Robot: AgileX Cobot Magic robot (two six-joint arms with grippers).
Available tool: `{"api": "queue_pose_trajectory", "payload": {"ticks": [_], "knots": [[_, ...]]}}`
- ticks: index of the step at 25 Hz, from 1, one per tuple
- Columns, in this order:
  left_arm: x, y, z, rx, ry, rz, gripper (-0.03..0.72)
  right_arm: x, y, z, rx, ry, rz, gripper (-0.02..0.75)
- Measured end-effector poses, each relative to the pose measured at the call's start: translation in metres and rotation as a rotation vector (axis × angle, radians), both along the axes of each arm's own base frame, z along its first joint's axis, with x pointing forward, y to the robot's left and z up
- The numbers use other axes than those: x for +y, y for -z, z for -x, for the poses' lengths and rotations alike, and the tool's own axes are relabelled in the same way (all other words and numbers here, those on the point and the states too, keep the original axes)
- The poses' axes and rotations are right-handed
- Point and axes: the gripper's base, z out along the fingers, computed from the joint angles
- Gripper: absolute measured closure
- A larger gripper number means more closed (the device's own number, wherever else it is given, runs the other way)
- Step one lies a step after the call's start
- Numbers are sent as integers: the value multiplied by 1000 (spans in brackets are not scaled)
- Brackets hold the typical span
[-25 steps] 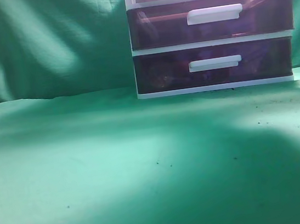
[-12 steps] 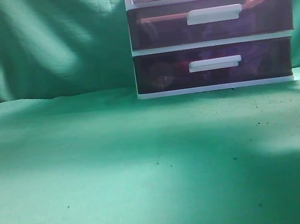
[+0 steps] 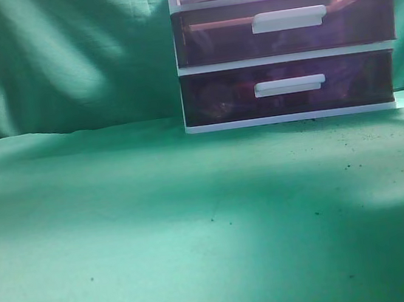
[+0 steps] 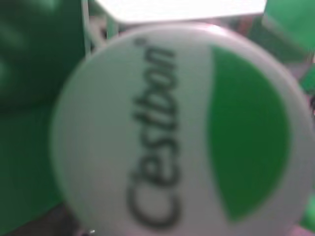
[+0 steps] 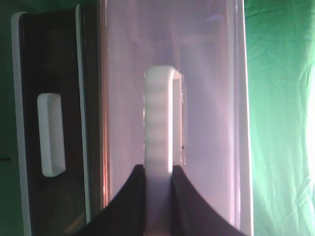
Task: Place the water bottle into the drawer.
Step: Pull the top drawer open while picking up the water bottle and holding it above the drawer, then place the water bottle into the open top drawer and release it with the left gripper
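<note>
Water bottle (image 4: 182,128) fills the left wrist view almost edge to edge: a blurred round white cap printed with "C'estbon" and a green patch, seen end-on. It sits right against the left tool, whose fingers are hidden, so whether that tool is clenched or released cannot be told. Behind the cap a strip of white frame and some green cloth show. In the right wrist view the right tool (image 5: 158,194) is clenched on the white bar handle (image 5: 160,118) of the drawer (image 5: 211,64), its dark fingers (image 5: 125,201) pressing the bar from both sides. In the exterior view, the pale reddish-purple drawer juts forward at the top edge above the two darker purple drawers (image 3: 287,58), and the unit stands at the back of the green-covered bench (image 3: 123,228).
</note>
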Motion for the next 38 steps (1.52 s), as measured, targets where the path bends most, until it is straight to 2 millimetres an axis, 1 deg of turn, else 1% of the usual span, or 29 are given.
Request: {"api": "queue_pose_trajectory", "payload": {"ticks": [3,6,9,11,13,14,16,17,19,20,22,24,25,29,31,34,36,38], "knots": [[-9,-34,-14,-122,3,75,393,0,0,0,-3,-2,3,638],[-25,-59,-39,-171,4,107,393,0,0,0,-3,-2,3,638],[-45,-71,-71,-171,5,140,393,0,1,1,-2,-2,3,638],[-63,-72,-91,-162,20,145,393,0,0,1,-3,-2,3,638],[-81,-76,-103,-170,44,152,393,0,0,1,-3,-2,3,638],[-93,-74,-108,-165,64,152,393,0,0,1,-3,-2,3,638],[-113,-73,-115,-169,98,148,393,0,0,1,-3,-2,3,638],[-121,-69,-118,-169,112,136,393,0,0,1,-3,-2,3,638],[-138,-55,-128,-171,131,76,393,0,0,1,-3,-2,3,638],[-145,-44,-135,-169,137,34,393,0,0,1,-3,-2,3,638],[-154,-22,-148,-160,141,-49,393,0,0,1,-2,0,1,638],[-160,-6,-157,-153,146,-108,393,0,0,1,-2,0,1,638],[-162,0,-160,-148,146,-124,393,0,1,1,0,0,2,638],[-165,13,-168,-151,148,-175,393,0,1,1,0,0,2,638],[-163,18,-173,-133,137,-191,393,0,1,1,1,0,0,638],[-154,26,-181,-56,93,-188,393,0,2,2,3,0,0,638],[-151,27,-183,-35,78,-170,300,0,3,3,5,-1,-4,638],[-151,26,-183,-34,76,-160,183,0,4,3,7,-1,-6,638]]}}
